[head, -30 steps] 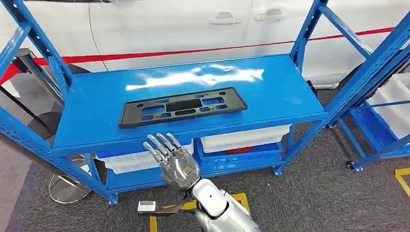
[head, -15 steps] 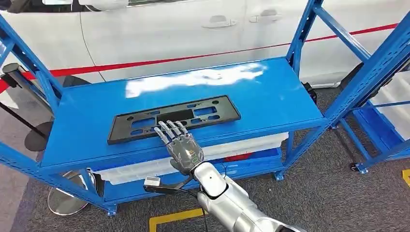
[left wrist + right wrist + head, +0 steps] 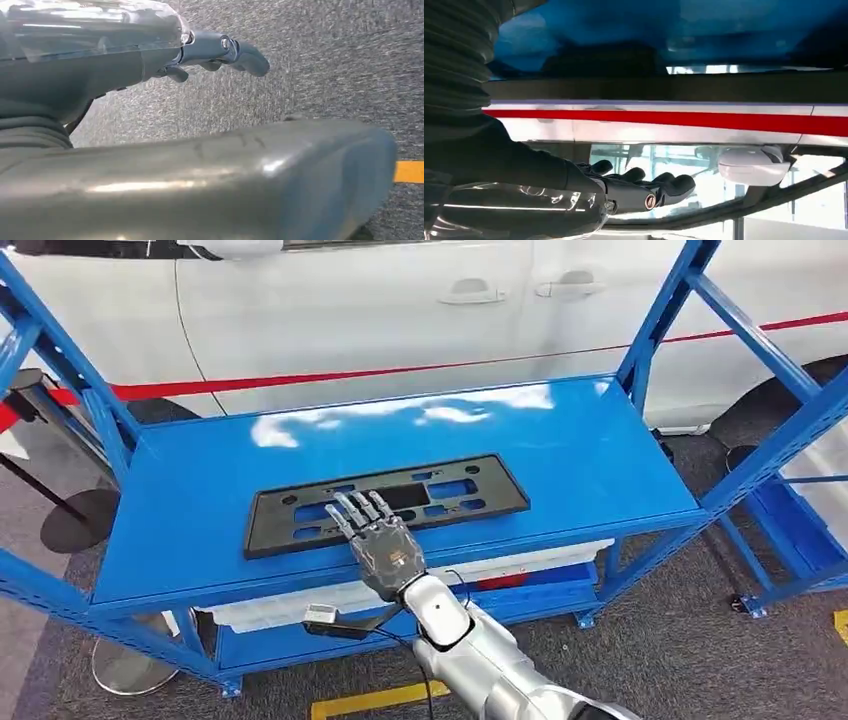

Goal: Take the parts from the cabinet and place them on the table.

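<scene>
A flat black plastic part [image 3: 405, 498], long and full of cut-outs, lies on the top of the blue cabinet shelf [image 3: 570, 440] near its front edge. My right hand [image 3: 380, 540] reaches in over that edge with fingers straight and spread, their tips over the part's middle; I cannot tell whether they touch it. The right wrist view shows the same hand [image 3: 634, 190] holding nothing, with the shelf and a red stripe beyond it. My left hand [image 3: 220, 50] hangs over grey carpet, fingers loosely extended and holding nothing.
A white car [image 3: 400, 310] with a red stripe stands close behind the cabinet. White bins [image 3: 530, 565] fill the lower shelf. A second blue rack [image 3: 790, 440] stands at the right. A round metal stand base [image 3: 130, 665] and yellow floor tape [image 3: 370, 700] lie on the carpet.
My right hand sank a little from near the shelf's front edge and moved forward until its fingers lie over the black part's middle. The camera shifted a little; the part stayed put.
</scene>
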`<state>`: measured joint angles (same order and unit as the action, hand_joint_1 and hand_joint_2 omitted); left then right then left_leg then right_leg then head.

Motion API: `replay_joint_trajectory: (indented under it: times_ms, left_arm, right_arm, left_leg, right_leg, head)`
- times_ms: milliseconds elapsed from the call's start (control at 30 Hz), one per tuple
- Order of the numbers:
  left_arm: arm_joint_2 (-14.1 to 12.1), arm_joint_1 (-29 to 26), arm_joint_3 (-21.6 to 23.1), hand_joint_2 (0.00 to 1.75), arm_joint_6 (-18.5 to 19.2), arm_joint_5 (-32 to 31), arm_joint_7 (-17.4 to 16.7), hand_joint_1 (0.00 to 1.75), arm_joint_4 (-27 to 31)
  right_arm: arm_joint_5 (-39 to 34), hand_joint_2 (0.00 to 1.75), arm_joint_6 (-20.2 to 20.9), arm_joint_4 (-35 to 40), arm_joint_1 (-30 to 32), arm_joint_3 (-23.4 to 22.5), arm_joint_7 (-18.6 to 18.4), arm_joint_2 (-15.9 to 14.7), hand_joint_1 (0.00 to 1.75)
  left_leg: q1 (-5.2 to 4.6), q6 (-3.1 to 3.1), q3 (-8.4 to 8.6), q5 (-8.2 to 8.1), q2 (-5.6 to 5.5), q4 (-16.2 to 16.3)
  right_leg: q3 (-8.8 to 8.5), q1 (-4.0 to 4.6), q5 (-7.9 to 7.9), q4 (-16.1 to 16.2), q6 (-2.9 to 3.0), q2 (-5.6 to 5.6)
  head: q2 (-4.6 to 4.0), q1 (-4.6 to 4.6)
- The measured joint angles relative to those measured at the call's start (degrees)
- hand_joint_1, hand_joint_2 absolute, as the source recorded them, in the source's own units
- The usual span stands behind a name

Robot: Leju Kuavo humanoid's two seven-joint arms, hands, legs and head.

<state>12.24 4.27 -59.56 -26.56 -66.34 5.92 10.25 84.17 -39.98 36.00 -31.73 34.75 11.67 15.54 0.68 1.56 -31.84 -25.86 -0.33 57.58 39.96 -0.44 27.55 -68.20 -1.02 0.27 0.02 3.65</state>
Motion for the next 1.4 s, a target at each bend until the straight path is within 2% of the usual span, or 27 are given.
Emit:
replay_joint_trajectory:
  times_ms: [33, 67, 100, 133, 167, 233, 267, 300, 367, 433, 500, 533, 567, 600, 633, 767, 867, 933, 967, 1000, 1067, 1100, 1200, 1267, 1300, 1367, 1400]
  left_arm:
    - [0.0, 0.0, 0.0, 0.00, 0.0, 0.0, 0.0, 0.00, 0.0]
    - [0.0, 0.1, 0.0, 0.00, 0.0, 0.0, -0.1, 0.00, 0.0]
    - [0.1, 0.1, 0.0, 0.00, 0.1, 0.0, -0.1, 0.00, -0.1]
    - [0.1, 0.3, -0.1, 0.00, 0.1, 0.1, -0.1, 0.00, -0.1]
    - [0.1, 0.2, -0.1, 0.00, 0.2, 0.2, -0.1, 0.00, -0.1]
    - [0.0, 0.2, -0.2, 0.00, 0.6, 0.4, 0.2, 0.00, -0.1]
    - [0.0, 0.2, -0.2, 0.00, 0.8, 0.3, 0.3, 0.00, -0.1]
    - [0.0, 0.3, -0.2, 0.00, 1.0, 0.3, 0.3, 0.00, -0.1]
    - [0.0, 0.4, -0.2, 0.00, 0.9, -0.2, -0.2, 0.00, -0.1]
    - [0.0, 0.2, -0.2, 0.00, 0.9, -0.3, -0.3, 0.00, -0.1]
    - [0.0, 0.1, -0.2, 0.00, 0.9, -0.3, -0.5, 0.00, -0.1]
    - [0.0, 0.1, -0.2, 0.00, 0.9, -0.4, -0.5, 0.00, -0.1]
    - [0.0, 0.1, -0.2, 0.00, 0.9, -0.4, -0.4, 0.00, -0.1]
    - [0.0, 0.3, -0.2, 0.00, 0.9, -0.4, -0.4, 0.00, -0.1]
    - [0.0, 0.4, -0.2, 0.00, 0.9, -0.4, -0.4, 0.00, -0.1]
    - [0.0, 0.2, -0.2, 0.00, 1.0, -0.5, -0.5, 0.00, -0.1]
    - [0.0, 0.4, -0.2, 0.00, 1.4, -0.7, -0.5, 0.00, -0.1]
    - [0.0, 0.3, -0.2, 0.00, 1.7, -0.7, -0.4, 0.00, -0.1]
    - [0.0, 0.3, -0.2, 0.00, 1.7, -0.6, -0.4, 0.00, -0.1]
    - [0.0, 0.3, -0.2, 0.00, 1.8, -0.6, -0.4, 0.00, -0.1]
    - [0.1, 0.3, -0.2, 0.00, 1.8, -0.6, -0.4, 0.00, -0.1]
    - [0.2, 0.3, -0.2, 0.00, 1.9, -0.6, -0.4, 0.00, -0.1]
    - [0.2, 0.4, -0.2, 0.00, 1.9, -0.6, -0.3, 0.00, -0.1]
    - [0.2, 0.4, -0.2, 0.00, 2.1, -0.7, -0.6, 0.00, -0.1]
    - [0.2, 0.4, -0.2, 0.00, 2.1, -0.7, -0.7, 0.00, -0.1]
    - [0.2, 0.4, -0.2, 0.00, 2.0, -0.7, -1.1, 0.00, -0.1]
    - [0.2, 0.3, -0.2, 1.75, 1.7, -0.7, -1.7, 0.00, -0.1]
  right_arm:
    - [0.0, 1.75, 0.0, -0.1, -0.1, 0.0, -0.1, 0.0, 0.00]
    - [0.1, 1.75, 0.0, -0.2, -0.2, -0.1, -0.2, 0.0, 0.00]
    - [0.1, 1.75, 0.0, -0.3, -0.4, -0.2, -0.3, -0.1, 0.00]
    - [0.1, 1.75, 0.0, -0.4, -0.5, -0.3, -0.4, 0.0, 0.00]
    - [0.1, 1.75, 0.0, -0.5, -0.4, -0.4, -0.6, -0.1, 0.00]
    - [0.1, 1.75, 0.0, -0.7, -0.5, -0.6, -1.1, 0.1, 0.00]
    - [0.2, 1.75, 0.0, -0.9, -0.6, -0.7, -1.7, 0.0, 1.62]
    - [0.4, 1.75, 0.0, -1.2, -1.0, -0.7, -2.7, 0.0, 1.75]
    - [0.7, 1.75, 0.0, -3.1, -1.8, -0.8, -5.1, 0.0, 1.75]
    - [0.7, 1.75, 0.4, -5.5, -2.2, -0.9, -7.4, 0.0, 1.75]
    - [0.7, 1.75, 0.5, -7.2, -2.9, -1.0, -8.2, 0.0, 1.75]
    - [0.7, 1.75, 0.5, -7.8, -3.3, -1.1, -8.4, 0.1, 1.75]
    - [0.4, 1.75, 0.5, -8.3, -3.6, -1.2, -8.5, 0.1, 1.75]
    - [0.2, 1.75, 0.5, -8.8, -3.9, -1.3, -8.5, 0.1, 1.75]
    - [-0.1, 1.75, 0.7, -9.3, -4.1, -1.4, -8.9, 0.1, 1.75]
    - [-0.2, 1.75, 1.0, -10.3, -4.4, -1.9, -9.6, 0.1, 1.75]
    - [-0.1, 1.75, 1.0, -10.9, -4.5, -2.1, -10.2, -0.1, 1.75]
    - [0.0, 1.75, 1.2, -11.2, -4.5, -2.1, -10.2, -0.3, 1.75]
    - [0.0, 1.75, 1.2, -11.3, -4.5, -2.1, -10.3, -0.4, 1.75]
    - [0.0, 1.75, 1.2, -11.3, -4.6, -2.1, -10.3, -0.4, 1.75]
    - [0.0, 1.75, 1.3, -11.4, -4.8, -2.1, -10.3, -0.4, 1.75]
    - [0.0, 1.75, 1.3, -11.5, -4.9, -2.1, -10.4, -0.4, 1.75]
    - [0.2, 1.75, 1.4, -11.6, -5.0, -2.1, -10.4, -0.4, 1.75]
    - [-0.2, 1.75, 1.2, -11.5, -5.0, -2.1, -10.0, -0.3, 1.75]
    - [-1.1, 1.75, 1.0, -11.5, -4.9, -2.2, -8.8, -0.3, 1.75]
    - [-5.8, 1.75, 0.7, -10.3, -4.3, -2.8, -4.5, -0.3, 1.75]
    - [-11.4, 1.75, 0.8, -8.4, -3.3, -3.8, 0.9, 0.0, 1.75]
  left_leg:
    - [-0.11, -0.07, 0.72, -0.45, -0.01, 0.0]
    - [-0.08, -0.20, 1.11, -0.87, 0.01, -0.1]
    - [-0.21, -0.51, 1.33, -1.03, -0.08, -0.1]
    - [-0.18, -0.92, 1.13, -1.28, -0.10, -0.1]
    - [-0.21, -1.30, 1.68, -1.27, -0.07, 0.3]
    - [-0.32, -2.03, 1.90, -1.13, -0.04, 1.3]
    - [-0.02, -2.13, 1.63, -2.23, 0.01, 2.5]
    - [-0.03, -2.30, 0.22, -4.04, 0.00, 5.3]
    - [0.17, -2.92, -4.35, -8.00, 0.01, 13.1]
    - [0.23, -3.35, -7.29, -8.60, 0.03, 16.9]
    - [0.36, -3.32, -5.69, -4.26, 0.05, 11.4]
    - [0.41, -3.30, -3.42, -0.60, 0.07, 5.8]
    - [0.43, -3.09, -1.87, 1.48, 0.16, 1.2]
    - [0.06, -2.75, -1.85, -0.47, 0.19, 0.6]
    - [-0.12, -1.87, -1.71, -0.39, 0.23, 0.8]
    - [0.38, -0.49, -1.31, 1.14, 0.30, 0.0]
    - [0.36, 0.00, -1.32, 1.08, 0.33, 0.0]
    - [0.36, 0.05, -1.27, 1.01, 0.29, 0.0]
    - [0.36, 0.06, -1.19, 0.94, 0.23, 0.0]
    - [0.36, -0.02, -0.99, 0.84, 0.11, 0.0]
    - [0.35, -0.35, -0.49, 0.59, -0.03, 0.0]
    - [0.15, -0.58, -0.54, 0.44, -0.07, 0.2]
    - [0.01, -1.53, -0.44, 0.30, -0.07, -0.1]
    - [0.19, -2.12, -0.37, -0.24, -0.02, 0.4]
    - [0.07, -2.37, -1.02, -1.48, 0.02, 2.1]
    - [0.29, -2.83, -4.88, -6.22, 0.03, 10.4]
    - [0.33, -3.04, -7.39, -8.57, 0.03, 15.8]
  right_leg:
    - [-1.95, 0.28, -3.78, 5.3, 0.69, 0.00]
    - [-3.09, 0.53, -5.93, 9.4, 1.22, -0.02]
    - [-3.28, 0.92, -2.96, 9.6, 1.35, -0.07]
    - [-3.40, 1.00, -2.94, 9.9, 1.57, 0.02]
    - [-3.54, 0.97, -4.45, 10.2, 1.76, 0.04]
    - [-4.82, 0.65, -4.12, 10.4, 2.34, 0.13]
    - [-5.41, 0.42, -3.95, 10.8, 2.59, 0.04]
    - [-5.52, 0.35, -3.79, 10.8, 2.86, 0.04]
    - [-5.50, 0.42, -3.59, 10.7, 3.06, 0.03]
    - [-5.59, 0.44, -3.31, 10.6, 3.02, 0.05]
    - [-5.91, 0.39, -2.98, 10.5, 2.81, 0.23]
    - [-6.22, 0.35, -2.72, 10.4, 2.56, 0.31]
    - [-6.37, 0.34, -2.46, 10.2, 2.28, 0.31]
    - [-6.32, 0.56, -2.44, 10.0, 2.03, 0.26]
    - [-5.94, 0.62, -2.42, 10.0, 1.69, 0.26]
    - [-6.07, 0.49, -1.51, 9.3, 0.32, 0.16]
    - [-0.23, 0.22, 4.64, -2.5, -0.39, 0.04]
    - [3.04, 0.08, 5.75, -8.3, -0.58, 0.03]
    - [2.86, 0.04, 4.68, -7.6, -0.57, 0.02]
    - [1.01, 0.05, 1.88, -3.5, -0.40, 0.02]
    - [-4.69, 0.18, -3.22, 7.7, 0.37, 0.00]
    - [-5.70, 0.40, -2.71, 10.1, 0.76, -0.04]
    - [-5.60, 0.83, -2.74, 10.2, 1.17, 0.07]
    - [-6.20, 0.05, -3.23, 11.1, 1.95, -0.13]
    - [-6.37, 0.04, -3.19, 11.2, 2.28, -0.13]
    - [-6.36, 0.15, -3.02, 11.2, 2.60, -0.26]
    - [-6.34, 0.26, -2.95, 11.1, 2.70, -0.27]
  head:
    - [0.00, -0.02]
    - [0.00, -0.02]
    - [-0.02, 0.02]
    - [0.00, -0.04]
    - [0.00, -0.02]
    - [0.00, 0.00]
    - [-0.02, -0.04]
    - [0.00, 0.02]
    - [0.00, 0.02]
    - [0.00, 0.02]
    - [0.00, 0.02]
    - [0.00, 0.02]
    - [0.00, 0.02]
    - [0.00, 0.00]
    - [0.00, 0.02]
    - [0.00, 0.00]
    - [0.00, 0.00]
    - [0.00, 0.00]
    - [0.00, 0.00]
    - [0.00, 0.00]
    - [0.00, -0.02]
    - [0.00, -0.02]
    - [0.00, 0.00]
    - [0.00, 0.00]
    - [0.00, 0.00]
    - [0.00, 0.04]
    - [0.00, 0.02]
